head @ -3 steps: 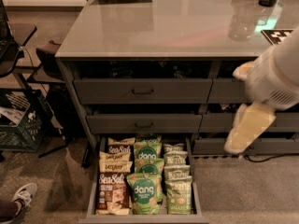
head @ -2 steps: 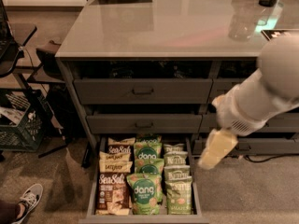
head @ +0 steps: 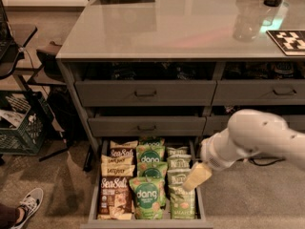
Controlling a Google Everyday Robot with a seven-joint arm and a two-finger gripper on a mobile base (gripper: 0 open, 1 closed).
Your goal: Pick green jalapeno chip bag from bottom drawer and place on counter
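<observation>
We judge the task to be at its opening stage: the reach is under way, and nothing has been lifted. The bottom drawer (head: 94, 197) stands pulled out below the counter's front edge, nearer its front left corner than its right. The counter (head: 181, 27) holds no chip bag.

The green jalapeno chip bag (head: 182, 205) we take as the target sits upright at the front of a row of like bags, which runs along the drawer's right wall. Beside that row are brighter dang bags (head: 147, 194), and brown Sea Salt bags (head: 114, 194) fill the left side.

The gripper (head: 197, 175) hangs over the right-hand row, above a bag just behind the front one, with the arm coming in from the right. We cannot tell whether it touches a bag, but the claw is wide open; it carries nothing that we can see.

Left to do, as we read it: close on one pale green bag, draw it out, raise it past the front edge and set it on the counter.
</observation>
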